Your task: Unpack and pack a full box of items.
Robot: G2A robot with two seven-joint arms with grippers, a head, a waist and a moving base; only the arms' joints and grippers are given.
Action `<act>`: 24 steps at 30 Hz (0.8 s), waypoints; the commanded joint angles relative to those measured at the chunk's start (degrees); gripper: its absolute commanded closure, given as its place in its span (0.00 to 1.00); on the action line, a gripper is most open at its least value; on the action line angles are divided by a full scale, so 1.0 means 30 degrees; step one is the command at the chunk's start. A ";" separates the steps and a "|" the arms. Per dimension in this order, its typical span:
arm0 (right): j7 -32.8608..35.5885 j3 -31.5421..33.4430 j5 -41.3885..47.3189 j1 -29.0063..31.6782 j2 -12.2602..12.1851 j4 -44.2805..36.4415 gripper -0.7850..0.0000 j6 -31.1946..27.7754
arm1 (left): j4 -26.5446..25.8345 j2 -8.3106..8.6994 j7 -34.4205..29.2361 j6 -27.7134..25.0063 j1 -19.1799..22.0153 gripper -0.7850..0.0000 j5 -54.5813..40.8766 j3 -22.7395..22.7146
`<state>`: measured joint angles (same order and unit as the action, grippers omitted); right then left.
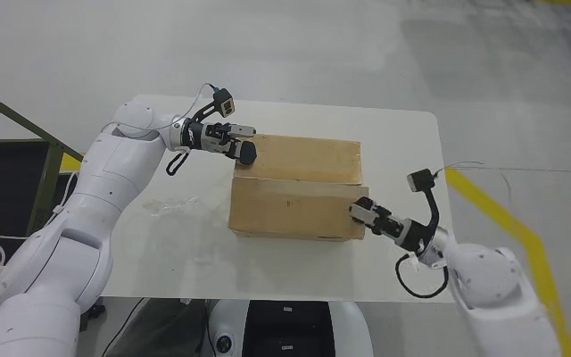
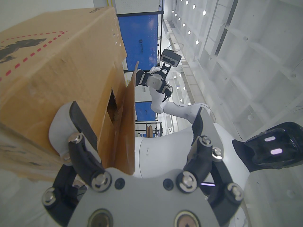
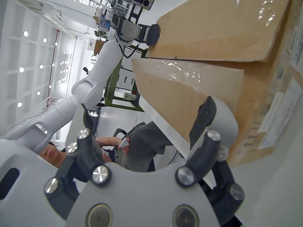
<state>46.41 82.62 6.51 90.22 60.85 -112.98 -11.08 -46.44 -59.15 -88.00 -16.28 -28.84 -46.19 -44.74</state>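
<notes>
Now, box [image 1: 294, 183] on table [image 1: 169, 263], both jaws spread at opposite corners.

Rounded white table [image 1: 393, 259], cardboard box [image 1: 294, 201] lying near its middle, crumpled clear film [image 1: 168, 207] beside the box

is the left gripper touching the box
Touching. In the left wrist view the left gripper has one finger lying flat against the side of the box, with no gap showing.

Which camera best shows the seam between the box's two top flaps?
The top view: the seam runs end to end across the box, seen from above. The right wrist view shows it slantwise; the left wrist view, a gap at one end.
</notes>
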 commanded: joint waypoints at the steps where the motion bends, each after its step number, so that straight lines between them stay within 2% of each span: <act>1: 0.0094 -0.0157 0.0337 -0.0541 0.0018 0.0483 0.00 0.0055 | 0.0000 0.0000 0.0000 0.0000 0.0000 0.00 0.0001 0.0001; 13: 0.0149 -0.1071 0.1963 -0.3457 0.0164 0.3092 0.00 0.1399 | 0.0000 0.0000 0.0000 0.0000 0.0000 0.00 0.0001 0.0001; 24: 0.0149 -0.1264 0.3002 -0.4005 0.0205 0.4433 0.00 0.1581 | 0.0000 0.0000 0.0000 0.0000 0.0000 0.00 0.0001 0.0001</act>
<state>46.92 78.83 14.99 78.27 61.45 -100.01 -6.62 -46.44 -59.15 -88.00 -16.28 -28.84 -46.19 -44.74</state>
